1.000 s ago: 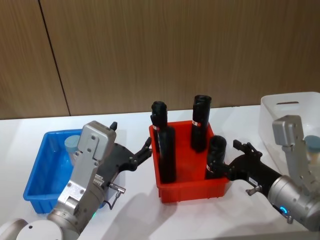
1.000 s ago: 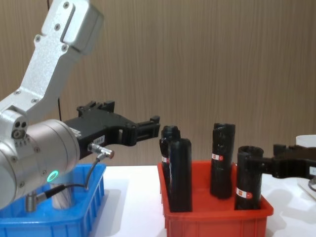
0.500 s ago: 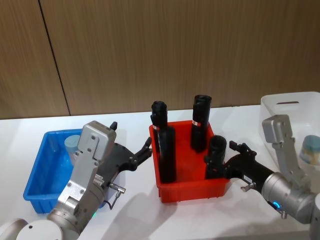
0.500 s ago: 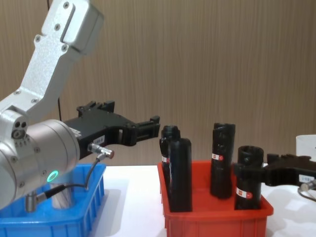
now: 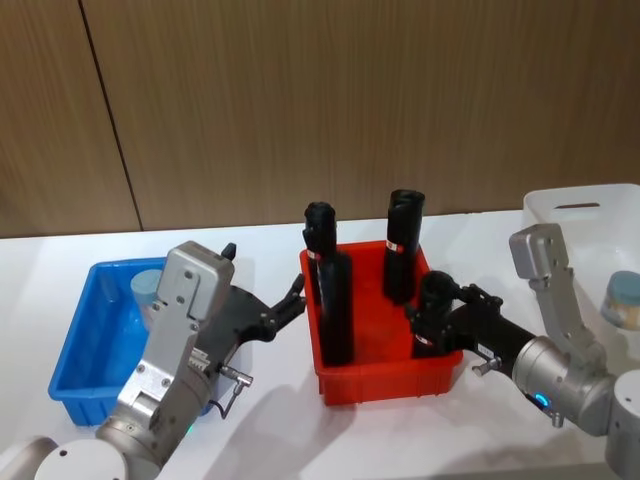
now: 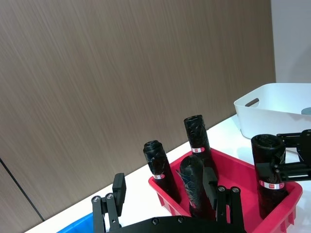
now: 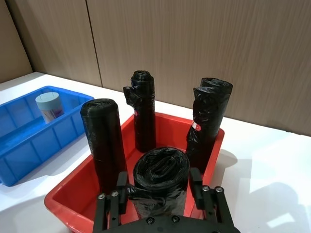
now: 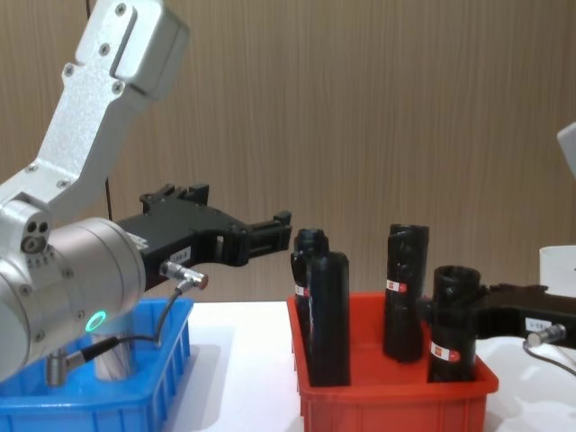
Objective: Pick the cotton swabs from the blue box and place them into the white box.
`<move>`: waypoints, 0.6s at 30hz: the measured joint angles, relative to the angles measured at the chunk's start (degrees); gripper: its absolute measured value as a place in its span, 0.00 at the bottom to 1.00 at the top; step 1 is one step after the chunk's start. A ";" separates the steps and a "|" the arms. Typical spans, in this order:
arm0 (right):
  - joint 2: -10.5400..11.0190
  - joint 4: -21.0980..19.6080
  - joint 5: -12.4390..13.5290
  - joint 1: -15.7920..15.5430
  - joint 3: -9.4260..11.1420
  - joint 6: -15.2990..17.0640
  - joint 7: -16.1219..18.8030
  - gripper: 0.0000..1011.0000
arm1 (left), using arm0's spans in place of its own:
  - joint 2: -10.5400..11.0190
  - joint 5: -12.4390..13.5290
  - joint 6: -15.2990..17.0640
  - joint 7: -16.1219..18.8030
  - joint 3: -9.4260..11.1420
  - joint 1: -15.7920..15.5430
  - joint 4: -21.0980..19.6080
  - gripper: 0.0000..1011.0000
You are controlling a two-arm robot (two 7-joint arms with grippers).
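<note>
A cotton swab tub (image 5: pixel 147 287) with a grey-blue lid stands in the blue box (image 5: pixel 75 350) at the left, also seen as the tub (image 7: pixel 50 107) in the right wrist view. Another tub (image 5: pixel 622 300) sits in the white box (image 5: pixel 575 215) at the right. My left gripper (image 5: pixel 290 300) hovers open and empty between the blue box and the red bin. My right gripper (image 5: pixel 432 305) is open, reaching from the right over the red bin, its fingers (image 7: pixel 121 183) on either side of the front-right black roll (image 7: pixel 160 170).
The red bin (image 5: pixel 385 375) stands in the middle between the two boxes, holding several tall black rolls (image 5: pixel 403 245) that rise above its rim. The white tabletop (image 5: pixel 270 420) shows in front. A wooden wall stands behind.
My right gripper has moved left, away from the white box, and its fingers now flank the front-right black roll. The left arm has not moved.
</note>
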 joint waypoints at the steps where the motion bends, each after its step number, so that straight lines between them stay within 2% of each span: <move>1: -0.04 0.12 -0.06 0.10 -0.03 -0.02 0.01 0.78 | 0.00 0.00 0.00 0.00 0.00 0.00 0.00 0.99; 9: -0.25 0.54 -0.28 0.64 -0.14 -0.33 0.05 0.54 | 0.00 0.00 0.00 0.00 0.00 0.00 0.00 0.99; 18: -0.03 -1.12 -0.70 0.36 -0.17 -0.80 -0.28 0.46 | 0.00 0.00 0.00 0.00 0.00 0.00 0.00 0.99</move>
